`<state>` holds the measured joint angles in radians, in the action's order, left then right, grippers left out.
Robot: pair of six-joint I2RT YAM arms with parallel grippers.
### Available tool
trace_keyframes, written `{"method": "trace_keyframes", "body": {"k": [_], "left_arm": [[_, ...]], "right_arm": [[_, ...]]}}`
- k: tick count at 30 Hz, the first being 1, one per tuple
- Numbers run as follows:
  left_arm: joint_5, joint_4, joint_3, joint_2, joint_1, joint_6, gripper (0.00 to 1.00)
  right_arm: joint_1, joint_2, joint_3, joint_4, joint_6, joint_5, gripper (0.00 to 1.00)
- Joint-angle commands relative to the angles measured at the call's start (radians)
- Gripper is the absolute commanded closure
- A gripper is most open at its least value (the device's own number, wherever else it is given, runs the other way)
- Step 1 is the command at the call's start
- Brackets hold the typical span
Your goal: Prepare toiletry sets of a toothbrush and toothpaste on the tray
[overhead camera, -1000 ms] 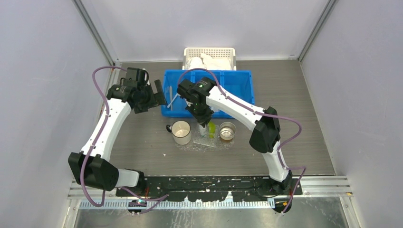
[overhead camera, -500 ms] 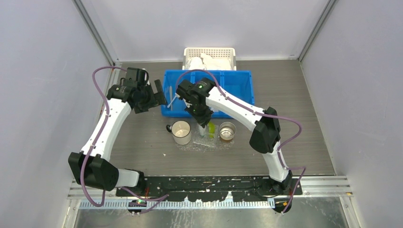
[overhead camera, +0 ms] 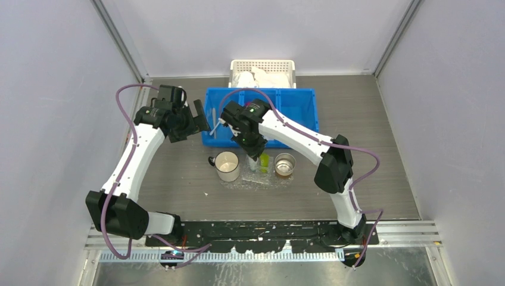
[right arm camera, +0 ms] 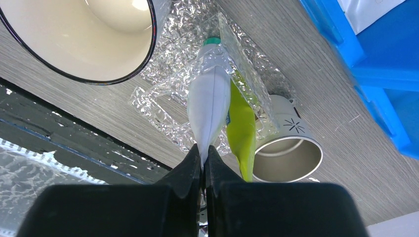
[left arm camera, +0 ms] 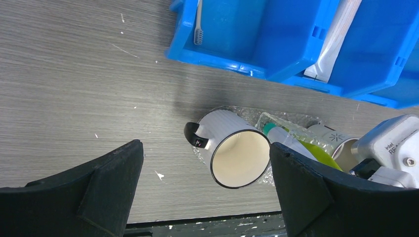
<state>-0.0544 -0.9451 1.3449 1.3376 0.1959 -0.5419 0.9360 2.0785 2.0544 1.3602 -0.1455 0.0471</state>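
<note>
Right end effector point(right arm camera: 203, 157) pinches toothpaste point(right arm camera: 208, 101) by tail, long axis cap-first toward tray point(right arm camera: 158, 98) at frame centre; left end effector point(left arm camera: 205, 145) open.

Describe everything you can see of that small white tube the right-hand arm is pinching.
The small white plastic toothpaste tube has a green cap, a thin dark line down its body and a flattened tail. The shut jaws of the right gripper pinch that tail, so the cap points away toward the crinkly clear plastic tray, between the cream mug and the small pale cup. A yellow-green tube sits close against its side. Whether the cap touches the tray is unclear.
</note>
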Motion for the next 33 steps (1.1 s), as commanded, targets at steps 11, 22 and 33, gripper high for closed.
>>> {"method": "trace_keyframes", "body": {"k": [11,22,33], "left_arm": [[-0.026,0.043,0.004,0.008,-0.006,-0.012,0.00],[-0.029,0.043,0.009,0.009,-0.006,-0.012,0.00],[-0.039,0.046,0.011,0.014,-0.006,-0.014,0.00]], "right_arm": [[0.017,-0.041,-0.029,0.028,0.021,-0.024,0.99],[0.017,-0.052,-0.019,0.024,0.008,0.025,0.47],[0.021,-0.097,0.115,0.047,-0.011,-0.002,0.35]]}}
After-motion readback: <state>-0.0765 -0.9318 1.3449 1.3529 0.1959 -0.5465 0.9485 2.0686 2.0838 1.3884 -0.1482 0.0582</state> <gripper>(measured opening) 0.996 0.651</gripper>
